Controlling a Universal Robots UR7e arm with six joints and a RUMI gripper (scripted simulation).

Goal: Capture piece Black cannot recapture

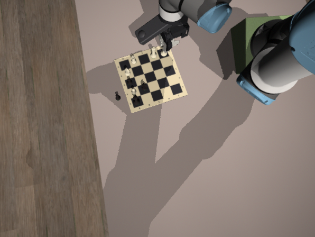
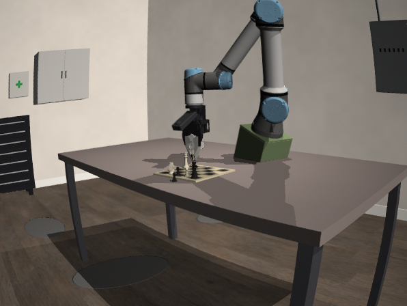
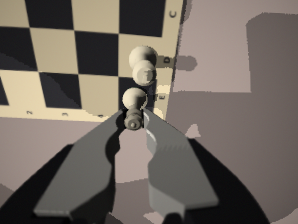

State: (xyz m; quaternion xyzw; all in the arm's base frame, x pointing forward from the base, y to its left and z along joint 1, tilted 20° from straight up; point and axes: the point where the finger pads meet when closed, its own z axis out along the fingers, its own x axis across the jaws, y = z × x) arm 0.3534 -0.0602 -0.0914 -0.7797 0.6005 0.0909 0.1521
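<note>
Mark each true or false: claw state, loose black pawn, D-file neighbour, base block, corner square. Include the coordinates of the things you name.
1. The claw (image 1: 167, 48) (image 2: 192, 158) (image 3: 134, 110) is closed on the corner white piece (image 1: 164, 54) (image 3: 135, 98). True.
2. The black pawn (image 1: 118, 97) (image 2: 174, 177) off the board (image 1: 174, 79) (image 2: 213, 175) (image 3: 97, 15) lies on its side. False: it stands upright on the table.
3. A white piece (image 1: 153, 55) (image 3: 142, 57) stands in the D column beside the corner one. True.
4. The arm's base sits on a red block. False: the block (image 1: 239, 45) (image 2: 249, 147) is green.
5. The corner white piece is over a light square. False: that square is dark.
</note>
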